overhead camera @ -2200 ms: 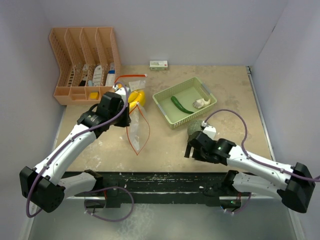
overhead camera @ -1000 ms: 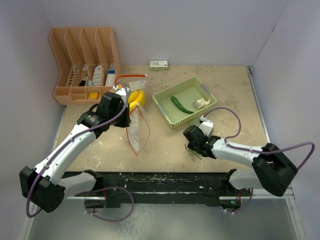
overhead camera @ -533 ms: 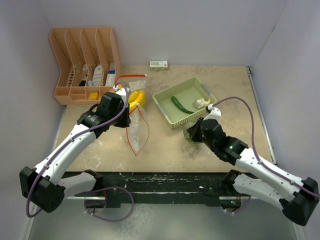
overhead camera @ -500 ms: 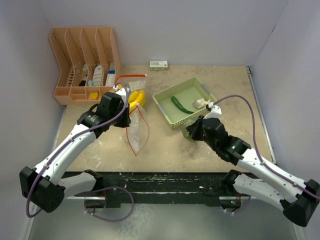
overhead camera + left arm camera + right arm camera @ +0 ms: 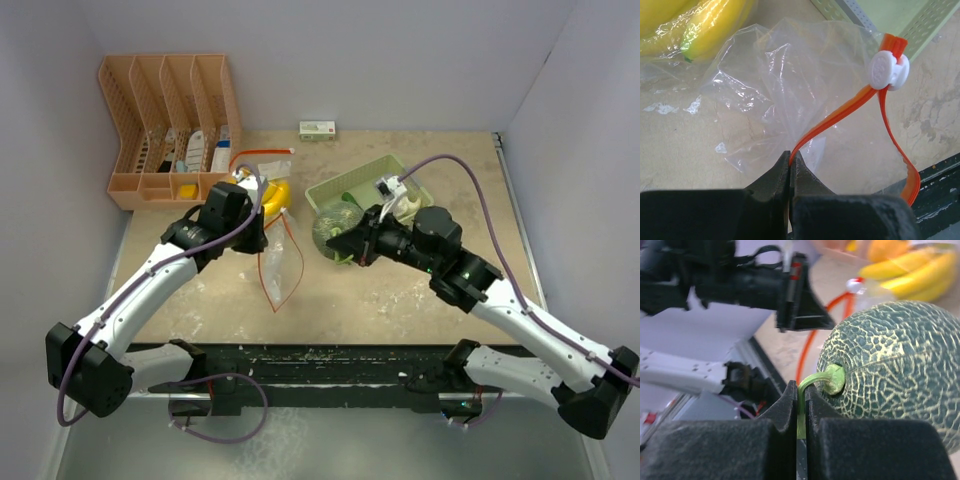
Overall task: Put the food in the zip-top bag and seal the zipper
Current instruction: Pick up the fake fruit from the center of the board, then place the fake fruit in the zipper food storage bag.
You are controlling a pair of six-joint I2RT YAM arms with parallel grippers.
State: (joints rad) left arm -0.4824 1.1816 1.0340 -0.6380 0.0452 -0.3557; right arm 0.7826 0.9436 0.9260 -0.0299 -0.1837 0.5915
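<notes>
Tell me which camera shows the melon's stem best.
The right wrist view: the melon's green stem shows close up, pinched in the right gripper. The top view shows the melon small, its stem unclear. The left wrist view shows no melon.

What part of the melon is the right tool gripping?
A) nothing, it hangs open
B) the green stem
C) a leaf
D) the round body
B: the right wrist view shows the right tool closed on the melon by its curved green stem.
</notes>
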